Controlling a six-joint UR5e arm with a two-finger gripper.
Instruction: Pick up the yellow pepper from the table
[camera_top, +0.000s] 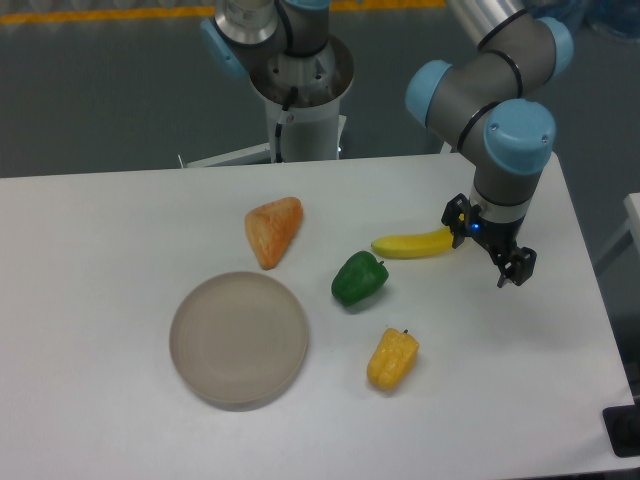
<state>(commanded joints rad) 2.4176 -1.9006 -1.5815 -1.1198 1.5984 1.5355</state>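
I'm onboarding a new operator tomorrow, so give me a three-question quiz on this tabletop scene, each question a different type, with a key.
1. True or false: the gripper is holding the yellow pepper.
2. Multiple choice: which item lies nearest the gripper? A) the banana B) the plate C) the orange wedge
3. Fill in: the green pepper lies between the yellow pepper and the ____ wedge on the table.

Key: 1. False; the pepper lies on the table, apart from the gripper. 2. A. 3. orange.
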